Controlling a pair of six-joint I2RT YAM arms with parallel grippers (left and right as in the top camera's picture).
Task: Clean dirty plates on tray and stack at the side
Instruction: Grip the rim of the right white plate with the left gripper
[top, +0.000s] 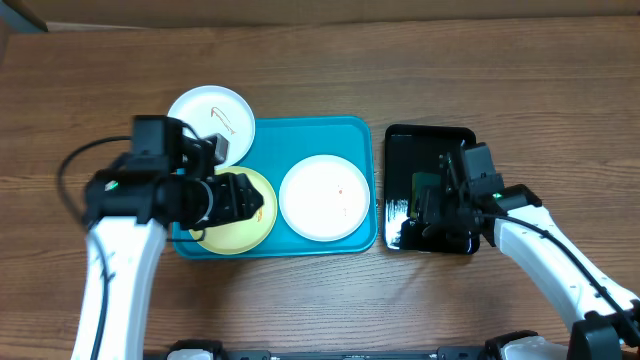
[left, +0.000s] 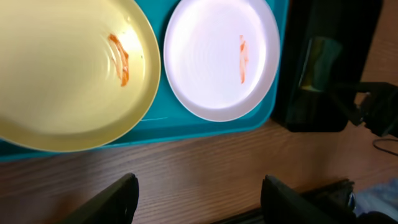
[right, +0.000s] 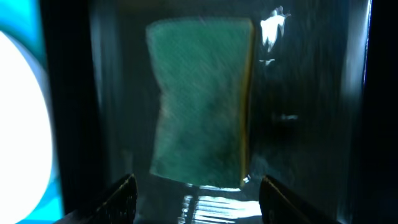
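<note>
The turquoise tray (top: 320, 135) holds a pale yellow-green plate (top: 240, 232) on its left and a white plate (top: 323, 197) on its right. Both show orange-brown smears in the left wrist view: the yellow-green plate (left: 68, 74) and the white plate (left: 217, 56). A second white plate (top: 205, 115) lies at the tray's far-left corner, partly off it. My left gripper (top: 245, 198) hovers over the yellow-green plate, open and empty (left: 200, 186). My right gripper (top: 432, 205) is open (right: 197, 186) just above a green sponge (right: 202, 99).
The sponge (top: 428, 185) lies in a glossy black tray (top: 430, 133) to the right of the turquoise tray. Brown wooden tabletop (top: 300, 60) surrounds both trays. The black tray also shows in the left wrist view (left: 323, 74).
</note>
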